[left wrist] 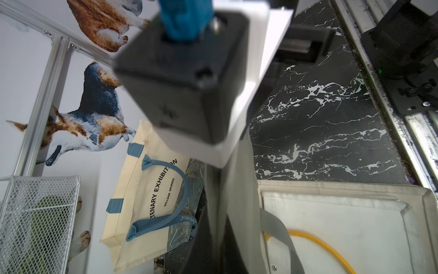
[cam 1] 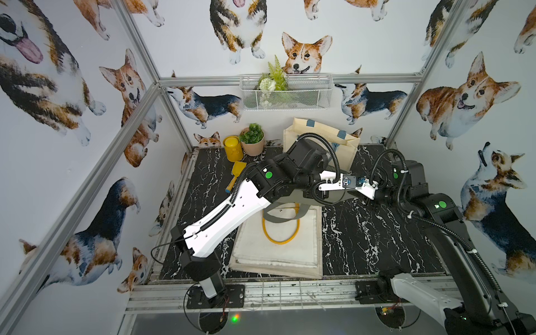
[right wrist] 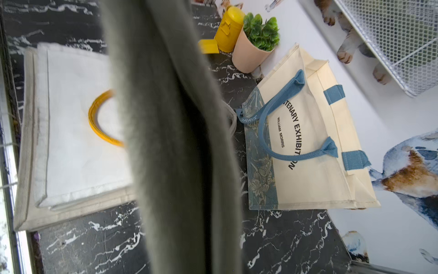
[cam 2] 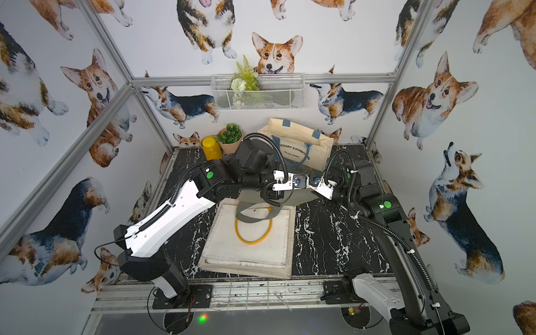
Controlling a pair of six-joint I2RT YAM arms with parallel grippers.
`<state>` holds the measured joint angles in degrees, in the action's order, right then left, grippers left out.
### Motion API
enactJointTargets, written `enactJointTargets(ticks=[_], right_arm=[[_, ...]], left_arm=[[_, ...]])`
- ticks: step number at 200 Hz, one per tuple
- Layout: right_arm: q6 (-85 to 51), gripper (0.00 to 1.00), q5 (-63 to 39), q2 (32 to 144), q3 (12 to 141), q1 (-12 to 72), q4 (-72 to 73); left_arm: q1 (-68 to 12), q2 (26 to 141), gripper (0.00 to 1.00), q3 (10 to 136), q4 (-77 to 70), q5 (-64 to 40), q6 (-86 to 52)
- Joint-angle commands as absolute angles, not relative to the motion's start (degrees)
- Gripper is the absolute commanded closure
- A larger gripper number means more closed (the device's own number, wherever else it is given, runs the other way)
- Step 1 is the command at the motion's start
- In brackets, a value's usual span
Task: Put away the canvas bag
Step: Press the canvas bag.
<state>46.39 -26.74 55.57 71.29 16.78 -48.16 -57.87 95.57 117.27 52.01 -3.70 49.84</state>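
Corgi-print walls (cam 1: 203,34) w/ alu frame (cam 1: 200,80), blk marble tabletop (cam 1: 362,232).

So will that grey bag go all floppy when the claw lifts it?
Probably floppy: the grey canvas bag hangs in limp folds under the left claw, and its handle droops in a loop above the white folded bag. It likely feels light, since only thin cloth shows. It may swing or sag rather than keep a shape.
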Motion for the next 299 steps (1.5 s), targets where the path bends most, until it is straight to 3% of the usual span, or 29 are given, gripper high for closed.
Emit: enactJointTargets(ticks=[1,29,67,147,165,193,213,220,233,250,270,299], right_arm=[[39.26,0.66,-32.20,54.43,70.28,16.73,-41.58],[32.27,0.48,-36.40,50.98,64.43,16.61,-34.06],[22.41,0.32,-42.41,50.64,59.36,16.45,-19.84],[16.42,0.29,-45.93,51.21,55.99,16.09,-7.50],[16.42,0.36,-47.08,50.38,55.89,15.92,-8.38],[17.42,0.67,-47.64,49.47,56.46,15.74,-10.75],[18.73,1.00,-47.60,48.96,57.06,15.65,-11.87],[19.56,1.00,-47.61,49.03,57.48,15.70,-12.83],[21.80,1.00,-47.33,49.51,58.50,15.66,-15.16],[25.38,1.00,-47.46,50.59,60.35,15.67,-19.40],[29.29,1.00,-47.23,51.80,62.58,15.67,-23.91],[34.68,1.00,-46.40,53.49,65.47,15.65,-29.73]], left_arm=[[-55.32,90.64,1.00,112.71,42.66,-7.75,48.30],[-48.67,81.00,1.00,100.47,26.22,-22.43,40.49],[-42.56,74.55,1.00,91.44,13.87,-36.38,29.82],[-34.20,66.61,1.00,81.06,0.35,-43.18,16.39],[-33.76,65.68,1.00,80.05,0.45,-42.26,16.19],[-33.51,65.13,1.00,79.12,1.67,-40.82,16.76],[-33.57,65.43,1.00,79.79,5.58,-39.47,18.99],[-33.57,65.54,0.89,80.03,6.72,-39.12,19.16],[-33.70,65.86,0.57,80.86,9.68,-39.09,20.18],[-34.51,66.65,0.35,83.09,14.50,-39.07,22.05],[-37.32,68.01,0.19,86.18,20.70,-36.16,25.92],[-41.53,70.49,0.10,90.60,27.46,-31.24,30.98]])
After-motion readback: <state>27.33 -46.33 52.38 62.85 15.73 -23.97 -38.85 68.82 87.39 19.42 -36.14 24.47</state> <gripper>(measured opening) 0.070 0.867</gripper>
